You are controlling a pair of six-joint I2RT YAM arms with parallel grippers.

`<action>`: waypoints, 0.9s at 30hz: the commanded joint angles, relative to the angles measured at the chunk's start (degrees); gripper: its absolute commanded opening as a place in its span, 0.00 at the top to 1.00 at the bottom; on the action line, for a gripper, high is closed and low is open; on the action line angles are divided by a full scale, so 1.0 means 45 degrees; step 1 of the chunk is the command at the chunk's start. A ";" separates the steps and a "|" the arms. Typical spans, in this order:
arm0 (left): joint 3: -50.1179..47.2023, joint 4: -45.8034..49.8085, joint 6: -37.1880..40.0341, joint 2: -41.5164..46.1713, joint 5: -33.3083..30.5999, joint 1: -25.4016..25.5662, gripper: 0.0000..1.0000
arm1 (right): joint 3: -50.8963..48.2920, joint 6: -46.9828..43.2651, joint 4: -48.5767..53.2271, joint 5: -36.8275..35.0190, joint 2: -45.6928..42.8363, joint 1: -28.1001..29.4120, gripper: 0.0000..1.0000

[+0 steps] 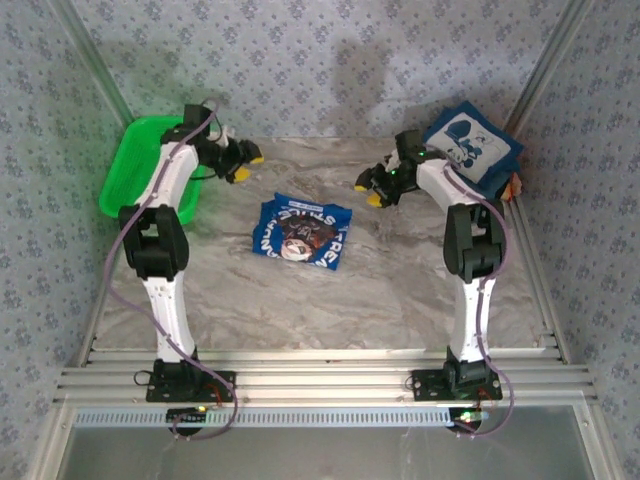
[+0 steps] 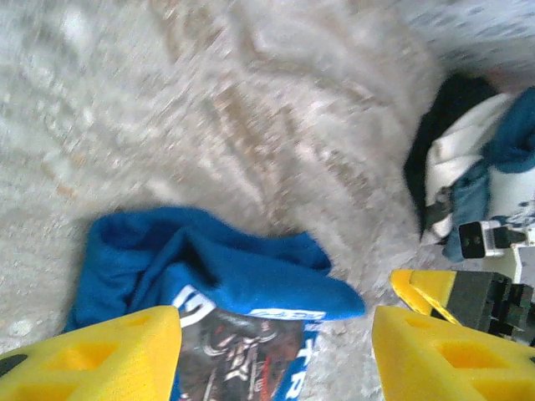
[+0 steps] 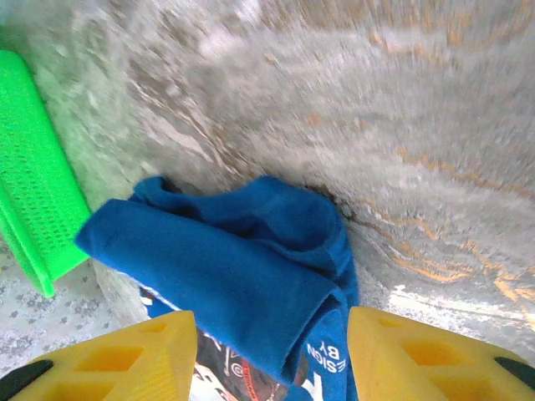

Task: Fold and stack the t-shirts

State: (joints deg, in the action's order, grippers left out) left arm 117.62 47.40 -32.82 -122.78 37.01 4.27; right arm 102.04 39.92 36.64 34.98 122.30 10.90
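1. Royal-blue t-shirt (image 1: 303,232): folded, flat at the centre of the table (image 1: 400,290), long axis left-right, nearer the bases than either claw.
2. Left gripper (image 1: 249,166) and right gripper (image 1: 369,192): both spread, empty, flanking its far edge; right marginally closer.
3. Navy t-shirt (image 1: 470,145): tops the far-right pile, the likely destination, on the right arm's side.

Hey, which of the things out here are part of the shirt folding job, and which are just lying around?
Part of the job:
blue t-shirt, in the middle
pile of t-shirts, far right, a navy one on top

Just lying about:
green basket, far left
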 commanded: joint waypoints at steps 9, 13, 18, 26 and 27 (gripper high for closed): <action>-0.4841 -0.1812 0.0122 0.2914 -0.0751 0.1060 0.38 | -0.3110 -0.0760 -0.0158 -0.0102 -0.2620 0.1243 0.49; -0.4550 -0.1682 0.1219 0.2139 -0.1473 0.1235 0.38 | -0.3411 -0.0747 -0.0303 -0.0430 -0.2456 0.1755 0.49; -0.3094 -0.0381 0.2316 0.0691 -0.1603 0.1453 0.40 | -0.3814 -0.0613 -0.0745 -0.0581 -0.2468 0.2191 0.49; -0.2582 0.0718 0.3034 -0.0450 -0.3750 0.2013 0.42 | -0.3737 -0.0142 -0.1605 -0.0674 -0.1838 0.2826 0.49; -0.2587 0.0598 0.3066 -0.0476 -0.3916 0.2073 0.42 | -0.3684 -0.0141 -0.1627 -0.0699 -0.1790 0.2888 0.49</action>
State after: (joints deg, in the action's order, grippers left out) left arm 105.19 48.10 -21.39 -123.94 23.31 13.34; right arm 84.88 38.35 30.72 32.69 112.33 23.14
